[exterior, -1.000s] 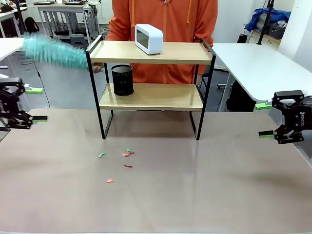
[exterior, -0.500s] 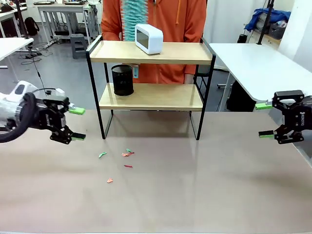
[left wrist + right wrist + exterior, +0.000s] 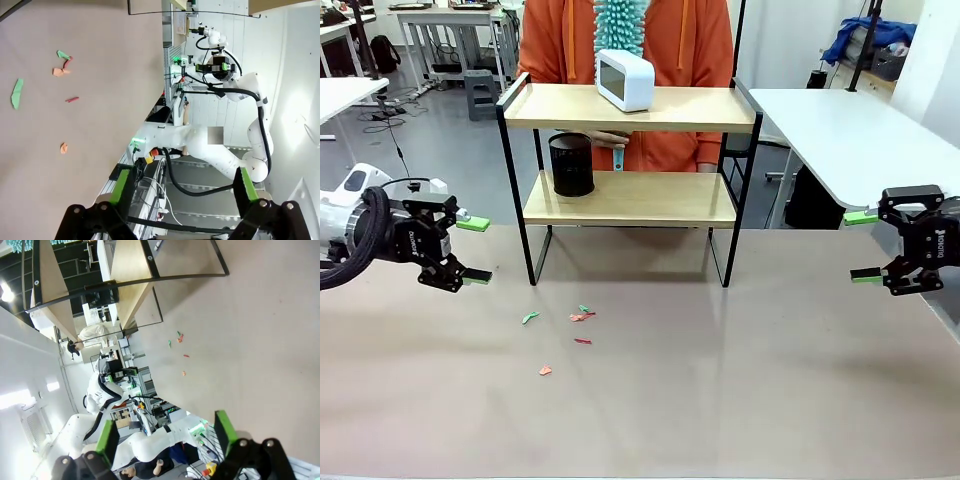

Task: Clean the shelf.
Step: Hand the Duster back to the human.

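The shelf stands at the table's far middle, a two-tier rack of light wood boards in a black frame. A white boxy device rests on its top board and a black mesh cup on the lower one. Behind it a person in an orange top holds a teal duster upright. My left gripper hovers open left of the shelf, and my right gripper hangs open at the far right. Both wrist views show the green pads spread wide with nothing between them: left gripper, right gripper. The shelf appears sideways in the right wrist view.
Small coloured scraps lie on the brown table in front of the shelf's left leg; scraps and scraps also appear in the wrist views. A white side table stands at the right.
The person swung the duster from the left side to upright behind the shelf. My left arm came in from the left edge toward the shelf. The right arm stayed put.
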Controlling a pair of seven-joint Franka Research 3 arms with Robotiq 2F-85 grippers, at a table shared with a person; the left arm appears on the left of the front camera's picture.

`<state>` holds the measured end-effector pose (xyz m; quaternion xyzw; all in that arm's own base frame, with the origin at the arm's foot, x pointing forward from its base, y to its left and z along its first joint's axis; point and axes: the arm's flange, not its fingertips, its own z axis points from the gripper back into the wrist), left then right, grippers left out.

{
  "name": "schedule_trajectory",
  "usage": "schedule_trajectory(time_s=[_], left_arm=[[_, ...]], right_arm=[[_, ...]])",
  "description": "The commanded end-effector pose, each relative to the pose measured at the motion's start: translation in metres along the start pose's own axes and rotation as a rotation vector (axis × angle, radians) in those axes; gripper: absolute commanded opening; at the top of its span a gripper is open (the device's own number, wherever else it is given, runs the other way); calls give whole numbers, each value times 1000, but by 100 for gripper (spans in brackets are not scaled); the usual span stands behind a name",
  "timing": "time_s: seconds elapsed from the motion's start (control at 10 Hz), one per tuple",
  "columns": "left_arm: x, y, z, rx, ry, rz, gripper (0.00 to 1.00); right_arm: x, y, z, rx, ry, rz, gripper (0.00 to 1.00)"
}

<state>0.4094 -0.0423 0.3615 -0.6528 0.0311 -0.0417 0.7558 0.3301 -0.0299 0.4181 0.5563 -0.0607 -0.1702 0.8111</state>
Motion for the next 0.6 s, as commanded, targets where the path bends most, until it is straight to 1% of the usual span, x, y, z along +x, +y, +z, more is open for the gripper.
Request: schedule_trajectory(time_s=[0.0,0.5], left_arm=[[-5,-3,0,-18,-4,-2,100],[-5,-3,0,-18,-4,-2,100]], right_arm=[[-2,0,0,-3,5,-6,100],[-2,0,0,-3,5,-6,100]])
